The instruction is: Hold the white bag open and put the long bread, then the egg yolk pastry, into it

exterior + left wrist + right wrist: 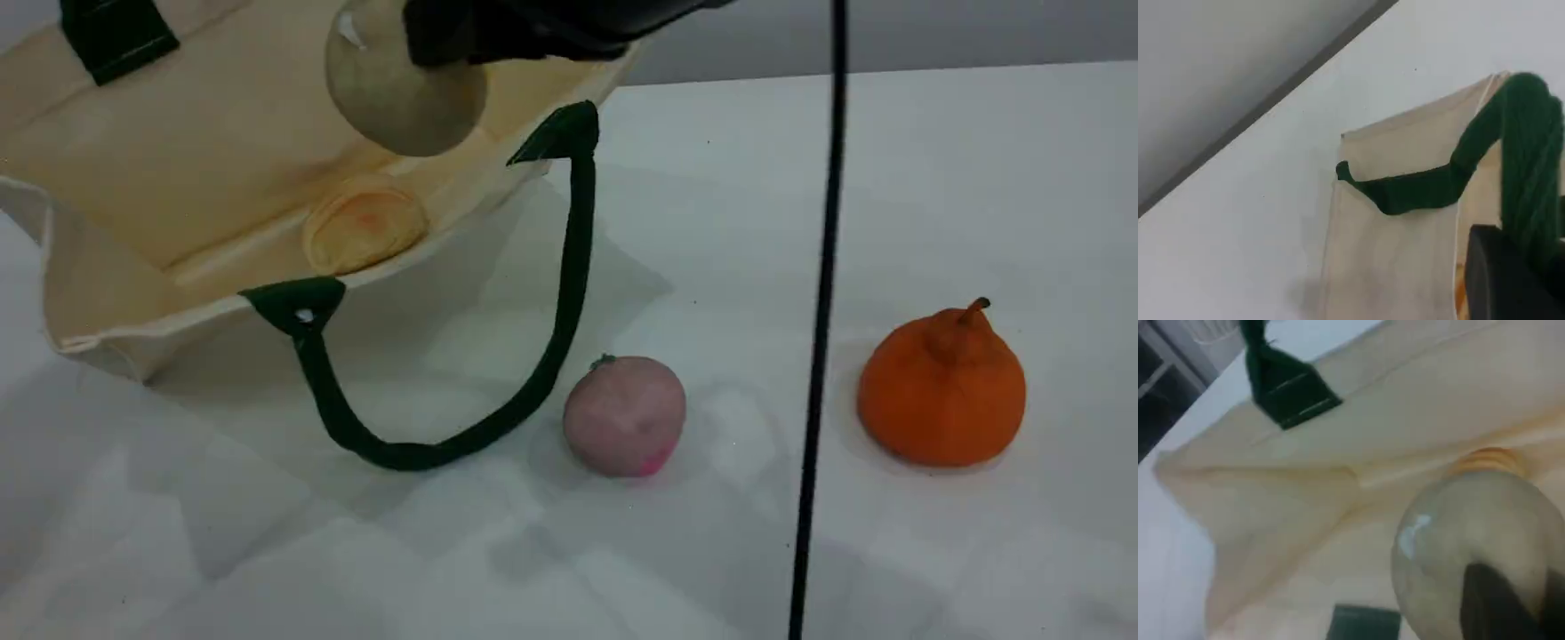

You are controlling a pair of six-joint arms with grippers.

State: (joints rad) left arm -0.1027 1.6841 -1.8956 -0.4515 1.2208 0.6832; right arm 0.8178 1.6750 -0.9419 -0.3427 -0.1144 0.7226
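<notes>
Lab-like setting, bare white table (pixel 933 160), grey wall (pixel 933 31)

A white table (pixel 933 178) carries everything. The bag (pixel 133 338) lies on its side at the far left, mouth open toward the camera, its lower green handle (pixel 551 356) looped out flat on the tabletop. Just beside the loop sits a pink ball (pixel 624 415). Well to the right sits an orange fruit (pixel 942 391).

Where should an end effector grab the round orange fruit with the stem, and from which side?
Probably across the wide belly of the round orange stemmed fruit, coming from above. It sits upright, stem up, apart from the pink ball, so both flanks look free; the stem seems too thin to hold.
</notes>
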